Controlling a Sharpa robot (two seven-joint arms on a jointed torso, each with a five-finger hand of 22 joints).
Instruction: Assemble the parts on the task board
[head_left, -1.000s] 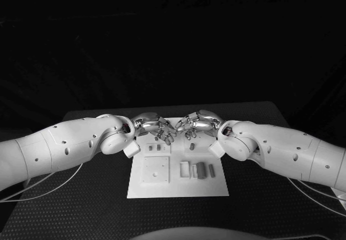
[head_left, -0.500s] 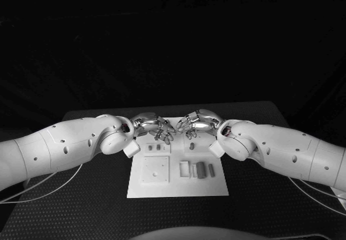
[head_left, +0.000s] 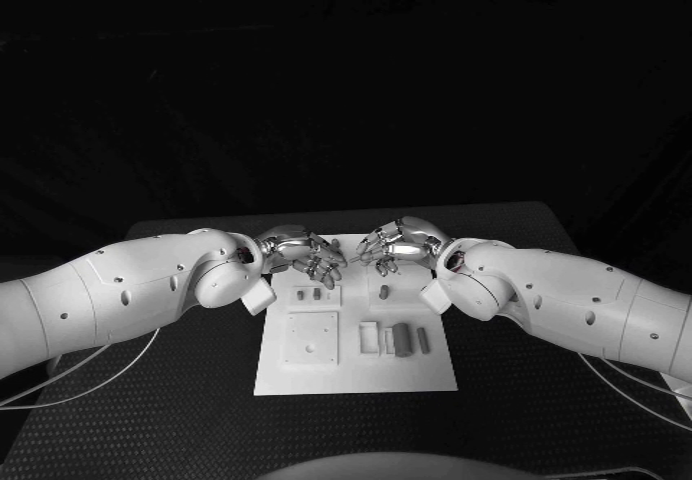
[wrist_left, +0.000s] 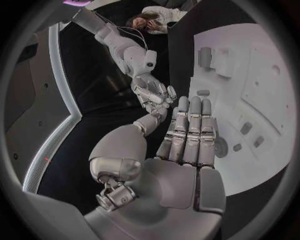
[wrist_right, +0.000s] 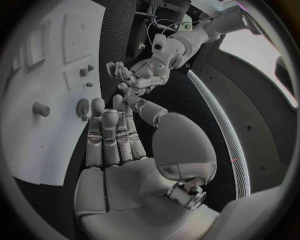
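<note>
- Hovering at the far end of the board (head_left: 355, 375), both hands sit close together, fingertips nearly facing each other over the far edge.
- Left hand (head_left: 300, 253): fingers straight and side by side in its wrist view, thumb off to one side, nothing in it that I can see. So loosely spread, holding nothing.
- Right hand (head_left: 395, 248): same story in its own wrist view, fingers extended over the plate, thumb apart, but with a thin pin-like part held at its fingertips.
- My guess at why they're parked like this: they're passing a thin part from the left hand to the right, which now holds it as far as I can tell.
- Parts: two little pegs (head_left: 307, 295) stand just below the left hand, one peg (head_left: 385, 292) below the right. Nearer the robot there's a square plate (head_left: 312, 335) on the left of the board and a cluster of bars (head_left: 394, 340) on the right.
- Nothing looks assembled yet, so I'd call the task early.
- Room to move: the board lies in the middle of the surface (head_left: 173, 400), with open black mat on both sides and on the near side. The tight spot is between the two hands themselves, plus the forearms crowd the board's far corners, so a reach toward the middle risks a finger clash.
</note>
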